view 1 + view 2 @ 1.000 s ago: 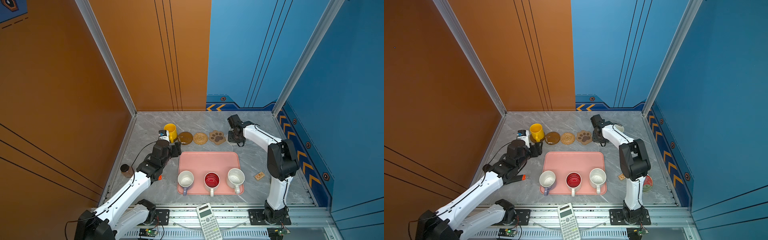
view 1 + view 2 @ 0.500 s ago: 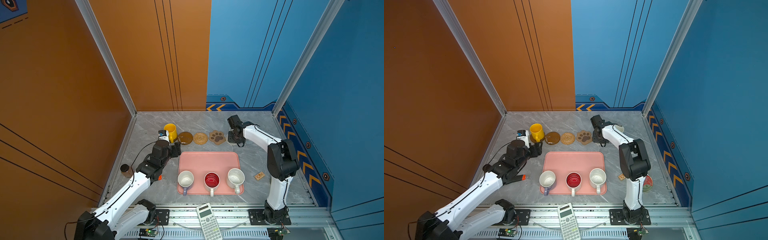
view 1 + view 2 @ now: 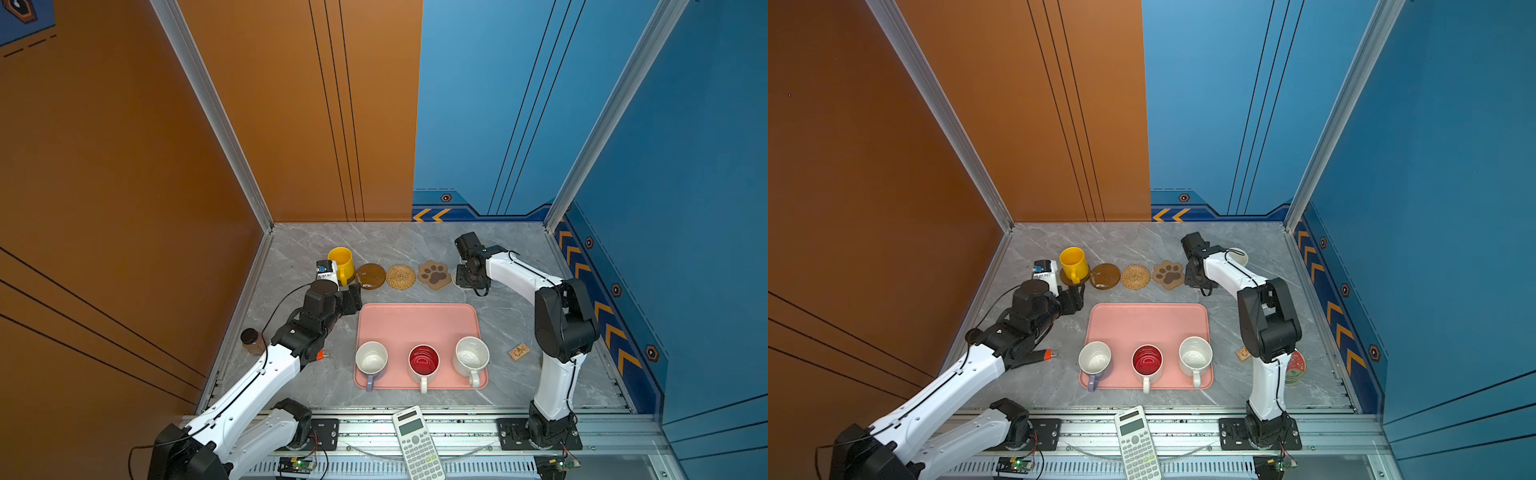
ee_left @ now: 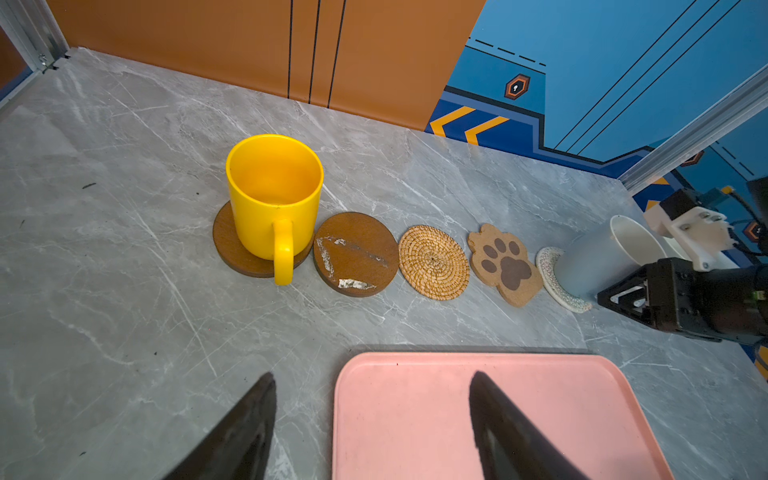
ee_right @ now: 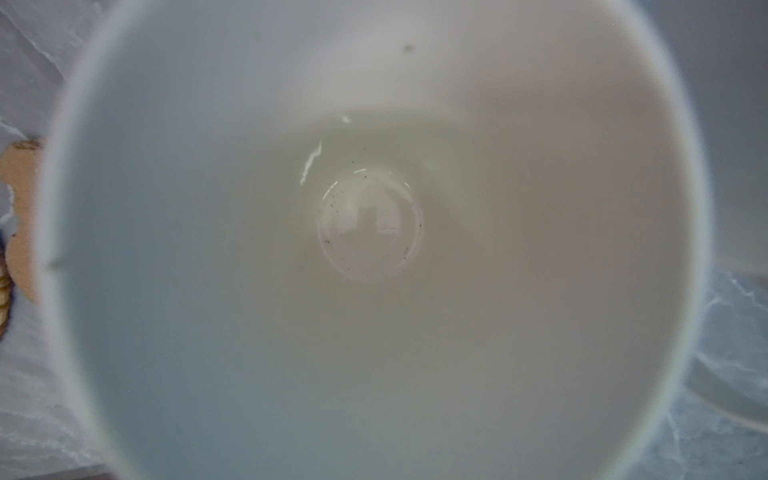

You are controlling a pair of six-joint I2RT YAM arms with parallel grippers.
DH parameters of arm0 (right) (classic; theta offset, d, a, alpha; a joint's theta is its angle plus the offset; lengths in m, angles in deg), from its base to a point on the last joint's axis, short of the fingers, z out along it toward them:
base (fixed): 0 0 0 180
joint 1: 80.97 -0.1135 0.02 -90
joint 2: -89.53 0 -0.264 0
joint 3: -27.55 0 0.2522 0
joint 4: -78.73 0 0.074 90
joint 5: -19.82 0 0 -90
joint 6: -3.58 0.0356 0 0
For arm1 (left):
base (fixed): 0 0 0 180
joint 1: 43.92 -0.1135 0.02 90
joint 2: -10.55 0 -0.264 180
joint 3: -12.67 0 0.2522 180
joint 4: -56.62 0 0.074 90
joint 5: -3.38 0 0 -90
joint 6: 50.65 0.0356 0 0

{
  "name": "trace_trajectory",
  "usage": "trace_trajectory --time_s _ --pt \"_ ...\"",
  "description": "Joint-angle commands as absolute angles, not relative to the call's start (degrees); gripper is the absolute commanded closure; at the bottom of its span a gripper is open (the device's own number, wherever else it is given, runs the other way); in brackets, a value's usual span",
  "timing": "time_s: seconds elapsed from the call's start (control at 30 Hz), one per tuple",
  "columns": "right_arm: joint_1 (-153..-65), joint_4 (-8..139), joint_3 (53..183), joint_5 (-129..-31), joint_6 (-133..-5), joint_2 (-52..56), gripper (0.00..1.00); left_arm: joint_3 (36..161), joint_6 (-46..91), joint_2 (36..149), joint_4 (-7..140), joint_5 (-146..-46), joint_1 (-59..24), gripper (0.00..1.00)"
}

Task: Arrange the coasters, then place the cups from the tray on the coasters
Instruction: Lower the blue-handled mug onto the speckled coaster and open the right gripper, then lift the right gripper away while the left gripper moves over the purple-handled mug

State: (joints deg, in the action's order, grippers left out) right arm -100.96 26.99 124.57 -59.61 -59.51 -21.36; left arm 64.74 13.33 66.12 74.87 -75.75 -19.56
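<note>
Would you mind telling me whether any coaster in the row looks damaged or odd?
Yes: the bare dark brown coaster beside the yellow mug has whitish, scraped-looking patches across its top. The tan woven coaster and paw coaster look intact.

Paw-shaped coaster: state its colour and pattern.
The paw-shaped coaster is tan with dark brown toe and pad marks; the left wrist view shows it best.

Bright, even overhead light leaves only soft, short shadows in both top views and the sharp, edge-bowed left wrist view, while the right wrist view is hazy and unfocused, a pale cup (image 5: 498, 299) with small glints filling it.
</note>
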Motion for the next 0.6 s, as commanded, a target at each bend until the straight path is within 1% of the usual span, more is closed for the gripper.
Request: trace_trajectory --time_s 0.0,0.07,0.27,0.43,0.57 --pt "-101.49 26.39 123.56 -58.15 -59.18 -17.03 0.60 64.40 13.18 65.31 75.76 -75.46 -19.88 0.26" --pt "-101.62 25.93 123.26 -57.59 -59.18 -15.89 0.55 64.26 13.21 65.28 75.61 -75.65 -19.83 0.26" --pt "-102.52 23.33 122.79 -56.81 -58.91 -11.50 0.49 64.33 13.21 65.18 75.39 -75.82 -19.61 0.26" --pt "-104.53 22.26 120.84 -55.42 -57.66 -4.14 0.48 64.36 13.16 65.14 75.46 -75.75 -19.49 0.26" --pt "-107.08 23.05 119.05 -52.52 -54.75 4.54 0.48 64.90 13.72 65.52 76.26 -75.94 -19.37 0.26"
